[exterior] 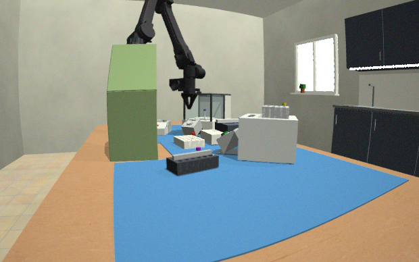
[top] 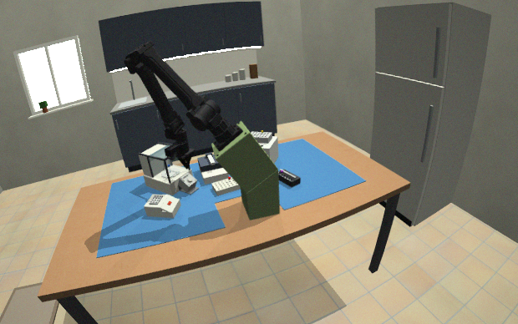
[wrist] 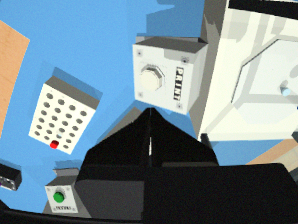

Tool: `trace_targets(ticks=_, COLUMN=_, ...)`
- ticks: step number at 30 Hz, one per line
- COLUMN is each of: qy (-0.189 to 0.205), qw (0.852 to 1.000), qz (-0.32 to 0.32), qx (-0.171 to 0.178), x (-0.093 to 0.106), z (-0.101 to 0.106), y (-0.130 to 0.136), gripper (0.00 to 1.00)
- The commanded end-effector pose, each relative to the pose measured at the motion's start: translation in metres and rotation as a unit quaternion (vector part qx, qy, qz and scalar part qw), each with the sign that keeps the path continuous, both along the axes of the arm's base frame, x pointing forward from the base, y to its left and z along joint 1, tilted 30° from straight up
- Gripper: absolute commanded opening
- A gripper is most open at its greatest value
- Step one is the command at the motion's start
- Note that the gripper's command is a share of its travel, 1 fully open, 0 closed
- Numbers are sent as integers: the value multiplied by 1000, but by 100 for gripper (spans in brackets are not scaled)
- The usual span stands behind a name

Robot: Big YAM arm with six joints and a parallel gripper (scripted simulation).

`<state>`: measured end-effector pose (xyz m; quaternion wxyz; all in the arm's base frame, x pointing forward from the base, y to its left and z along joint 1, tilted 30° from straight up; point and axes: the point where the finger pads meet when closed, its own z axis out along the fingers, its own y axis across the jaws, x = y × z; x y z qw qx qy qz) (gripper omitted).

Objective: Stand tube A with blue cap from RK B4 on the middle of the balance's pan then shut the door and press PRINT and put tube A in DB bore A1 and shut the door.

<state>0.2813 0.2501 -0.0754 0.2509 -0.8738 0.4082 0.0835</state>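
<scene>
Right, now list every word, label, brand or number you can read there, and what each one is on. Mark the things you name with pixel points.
"PRINT": on the sloping front of the balance (top: 189, 182) (exterior: 191, 126) (wrist: 167, 75), beside the white key (wrist: 151, 78).
Lettering under the green key (wrist: 59, 196): too small and blurred to read.

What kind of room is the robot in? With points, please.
It looks like a kitchen being used as a little science lab: there's a big grey fridge (top: 403, 104), a window (top: 54, 72) (exterior: 315, 63), and a glass-boxed balance (top: 156, 184) on the table.
</scene>
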Motion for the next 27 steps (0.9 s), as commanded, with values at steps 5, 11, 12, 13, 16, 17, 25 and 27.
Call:
trace_targets(ticks=5, qy=1, qw=1000, qz=0, qx=0, x=0, z=-14, y=11, gripper=0)
trace_targets(ticks=11, qy=2, qw=1000, qz=0, qx=0, x=0, z=-20, y=14, gripper=0)
trace_targets(ticks=12, qy=2, qw=1000, qz=0, qx=0, x=0, z=-22, y=15, gripper=0)
trace_targets(ticks=13, qy=2, qw=1000, qz=0, qx=-1, x=0, z=-23, y=16, gripper=0)
trace_targets(ticks=16, qy=2, qw=1000, qz=0, qx=-1, x=0, z=-28, y=18, gripper=0)
trace_targets(ticks=17, qy=2, qw=1000, qz=0, qx=-1, x=0, z=-29, y=19, gripper=0)
trace_targets(ticks=25, qy=2, qw=1000, qz=0, qx=-1, x=1, z=-38, y=24, gripper=0)
trace_targets(ticks=27, qy=2, qw=1000, qz=0, qx=-1, x=1, z=-41, y=26, gripper=0)
